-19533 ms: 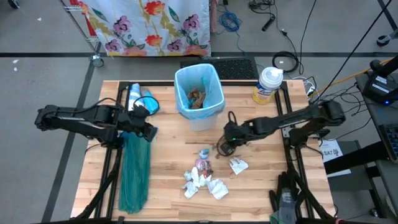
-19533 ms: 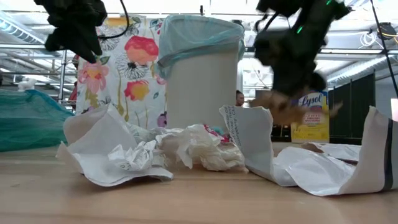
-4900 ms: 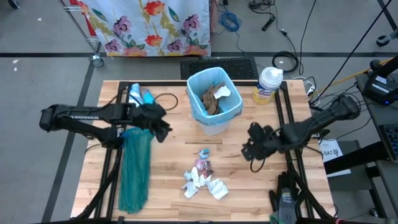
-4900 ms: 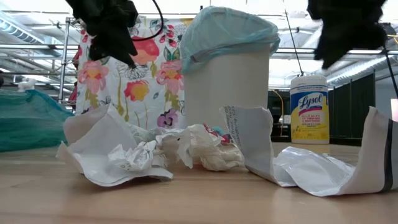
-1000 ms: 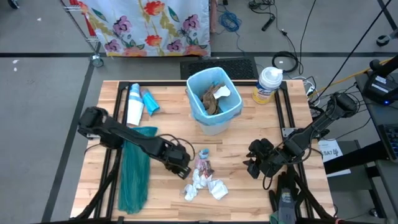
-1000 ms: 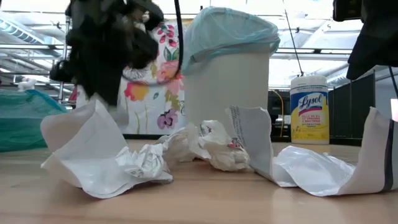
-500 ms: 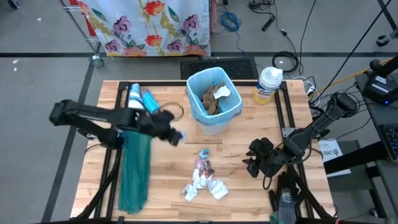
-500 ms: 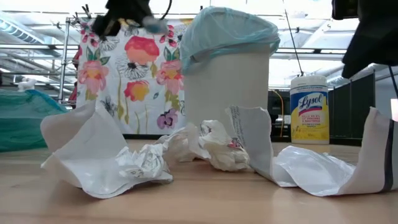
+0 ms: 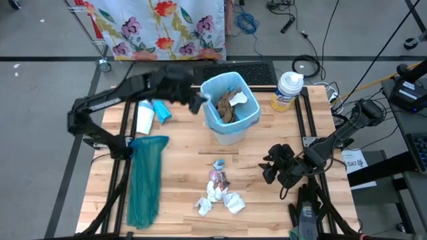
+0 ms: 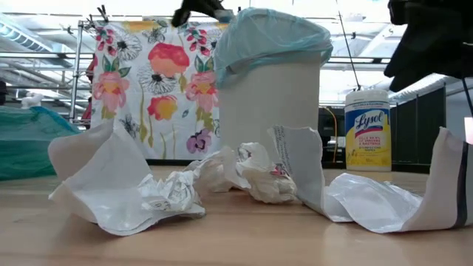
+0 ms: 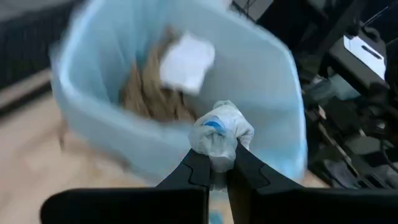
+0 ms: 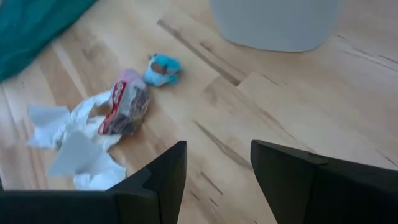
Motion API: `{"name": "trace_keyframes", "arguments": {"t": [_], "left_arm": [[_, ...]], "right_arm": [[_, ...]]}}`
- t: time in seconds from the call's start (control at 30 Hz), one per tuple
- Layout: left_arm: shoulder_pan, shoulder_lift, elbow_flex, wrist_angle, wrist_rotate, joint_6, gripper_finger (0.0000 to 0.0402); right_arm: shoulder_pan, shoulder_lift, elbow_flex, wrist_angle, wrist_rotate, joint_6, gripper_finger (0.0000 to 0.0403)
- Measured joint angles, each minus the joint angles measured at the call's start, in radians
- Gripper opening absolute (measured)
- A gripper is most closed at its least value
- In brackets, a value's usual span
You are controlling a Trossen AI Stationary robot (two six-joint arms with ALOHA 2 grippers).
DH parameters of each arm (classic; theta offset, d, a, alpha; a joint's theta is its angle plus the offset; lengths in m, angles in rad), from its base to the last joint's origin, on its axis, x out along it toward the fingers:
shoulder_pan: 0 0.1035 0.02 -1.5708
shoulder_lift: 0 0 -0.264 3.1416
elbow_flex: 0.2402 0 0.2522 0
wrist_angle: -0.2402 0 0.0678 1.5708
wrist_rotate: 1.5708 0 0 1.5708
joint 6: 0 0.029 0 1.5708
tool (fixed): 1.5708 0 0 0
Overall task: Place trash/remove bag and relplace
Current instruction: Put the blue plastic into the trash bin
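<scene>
High view: left pincer (image 9: 198,101) hovers at the bin's (image 9: 230,127) rim by the table's far edge. Left wrist view: it's clamped on a light, crushable scrap (image 11: 220,134); pinch its bulk. Right wrist view: right pincer (image 12: 217,165), apart, over remaining trash (image 12: 93,130) mid-table.

L gripper (image 9: 197,101) at bin (image 9: 230,127) rim, w/ trash scrap (image 9: 206,98)

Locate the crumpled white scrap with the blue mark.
The crumpled white paper scrap with a blue mark is pinched in the left gripper, held over the left rim of the white bin lined with pale blue plastic at the table's far middle.
</scene>
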Motion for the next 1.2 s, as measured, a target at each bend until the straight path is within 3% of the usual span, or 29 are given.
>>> {"name": "trace_keyframes", "arguments": {"t": [0.2,0.37,0.57,0.77,1.0,1.2], "left_arm": [[0.063,0.138,0.174,0.031,0.04,0.176,0.0032],[0.07,0.234,0.238,0.025,0.06,0.284,0.0081],[0.088,0.294,0.255,0.014,0.14,0.292,0.0148],[0.083,0.269,0.255,-0.059,0.139,0.282,0.0163],[-0.023,0.169,0.257,-0.21,-0.022,0.246,0.0164],[-0.184,0.138,0.257,-0.299,-0.159,0.156,0.0164]], "right_arm": [[-0.034,0.0,0.0,0.001,0.001,0.056,0.0171],[-0.052,0.0,0.0,0.001,0.001,0.092,0.0171],[-0.052,0.0,0.0,0.002,0.001,0.124,0.0171],[-0.052,0.0,0.0,0.007,0.0,0.123,0.0171],[-0.052,0.0,0.0,0.007,-0.004,0.121,0.0171],[-0.052,0.0,0.0,0.007,-0.005,0.12,0.0171]]}}
